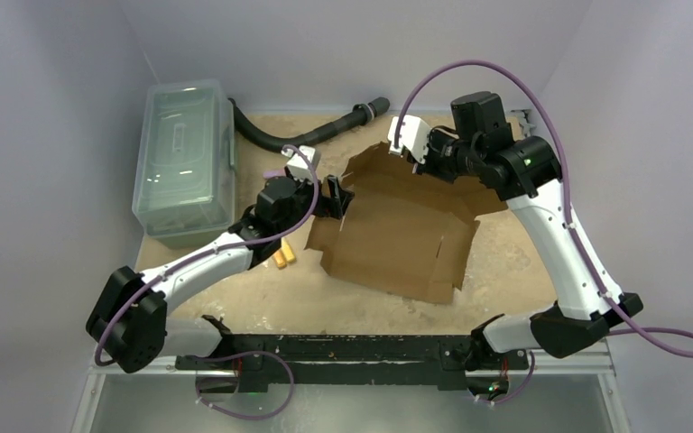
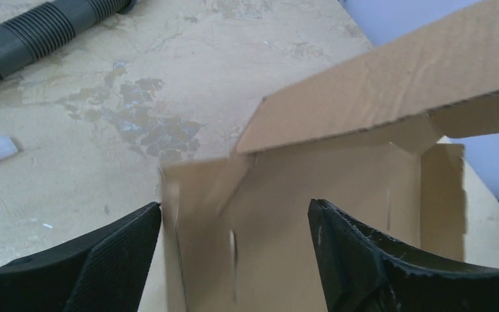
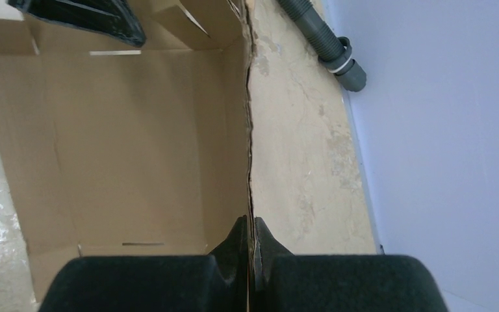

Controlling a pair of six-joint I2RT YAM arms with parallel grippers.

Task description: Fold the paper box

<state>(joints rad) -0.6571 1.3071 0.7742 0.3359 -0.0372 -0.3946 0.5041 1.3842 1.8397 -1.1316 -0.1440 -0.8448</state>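
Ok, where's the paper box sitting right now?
In the top view the paper box lies mid-table, between the open left gripper at its left edge and the right gripper, shut on its far wall.

the top view sits high behind the near edge of the desk (image 1: pixel 262 307) and looks down on all of it. the left wrist view sits close behind the left pincer (image 2: pixel 234 208), low, facing the paper box (image 2: pixel 364 188). the right wrist view looks along the right pincer (image 3: pixel 251 224), down one box wall. all three share the box and the grey hose (image 3: pixel 318 32).
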